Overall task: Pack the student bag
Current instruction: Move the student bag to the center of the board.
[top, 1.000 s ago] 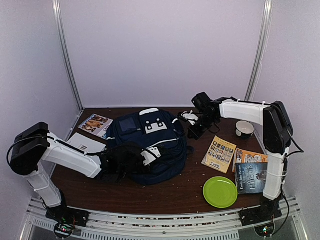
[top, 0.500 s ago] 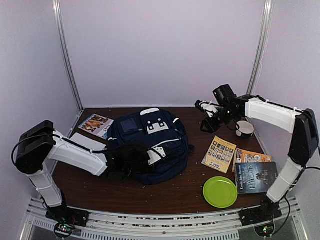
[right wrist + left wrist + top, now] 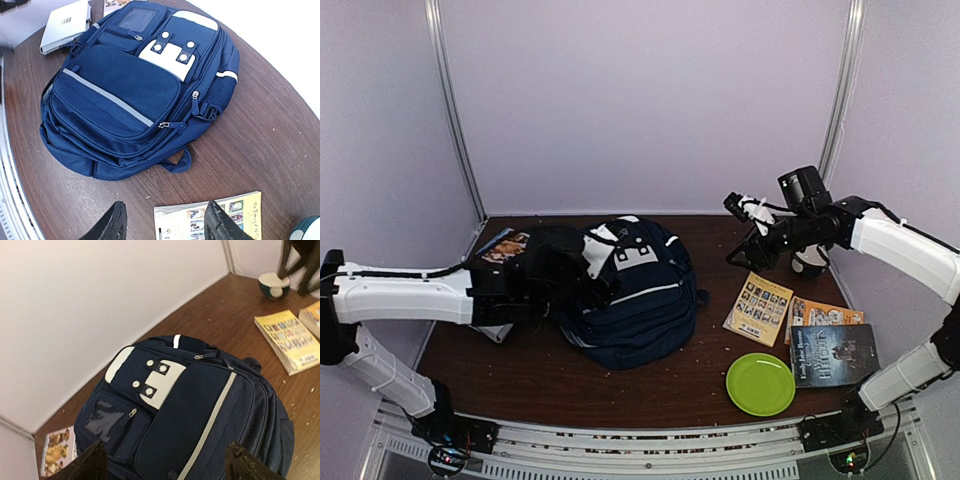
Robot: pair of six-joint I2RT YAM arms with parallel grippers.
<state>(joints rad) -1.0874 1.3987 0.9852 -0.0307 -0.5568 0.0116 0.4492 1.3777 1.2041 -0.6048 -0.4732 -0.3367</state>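
Hovering over the far left part of the student bag, the left gripper had its two fingers spread wide. Its own wrist camera showed only the bag's navy front between the dark fingertips, nothing pinched! From the top camera I couldn't tell whether it touched the fabric.

The bag lay flat on the brown table, left of centre, front side up. Its white patch with white studs pointed toward the back wall and its pale stripe ran across the front pocket.

Over on the other side, the right gripper hung in the air well apart from the bag, above the table just beyond the yellow book. Its jaws stood open too, though less wide, and they were empty: its wrist view looked down between them at the bag's strap end and the yellow book's top edge.

A cup sat by the back right corner, partly hidden behind the right arm in the overhead view. Two more books lay near the right edge, an orange one and a dark one overlapping it, with a green plate in front of them. A picture book lay at the back left, just beside the bag, and a white notebook lay next to it.
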